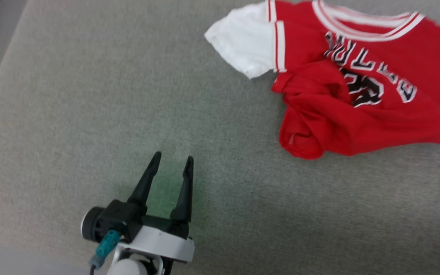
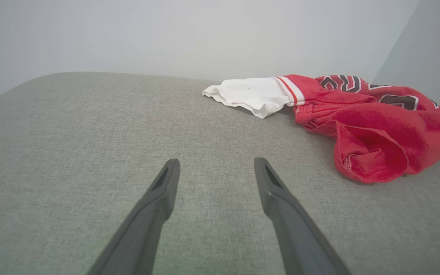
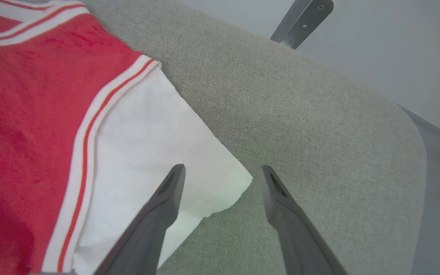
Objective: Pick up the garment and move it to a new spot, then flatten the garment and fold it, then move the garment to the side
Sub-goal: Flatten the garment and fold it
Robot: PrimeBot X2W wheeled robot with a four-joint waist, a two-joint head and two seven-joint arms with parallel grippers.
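- The right gripper [image 3: 223,168], closest to its wrist camera, stands wide open and holds nothing. Its two dark fingers straddle the corner of a white sleeve [image 3: 147,133], though I cannot tell whether they touch the cloth.
- The left gripper [image 1: 173,156] is likewise spread wide and empty, over bare surface, well apart from the shirt.
- The garment [image 1: 357,95] lies crumpled toward the far right of the table, its hem bunched into a roll, its lettering creased, and its collar away from the robot.
- It looks light, limp and soft-knit, likely to sag and drag, so pinching a sleeve edge or shoulder seam seems the best hold.
- Beneath is a grey, coarse-woven padded table [image 1: 90,114] with rounded corners. A metal bracket [image 3: 300,19] stands beyond its edge.
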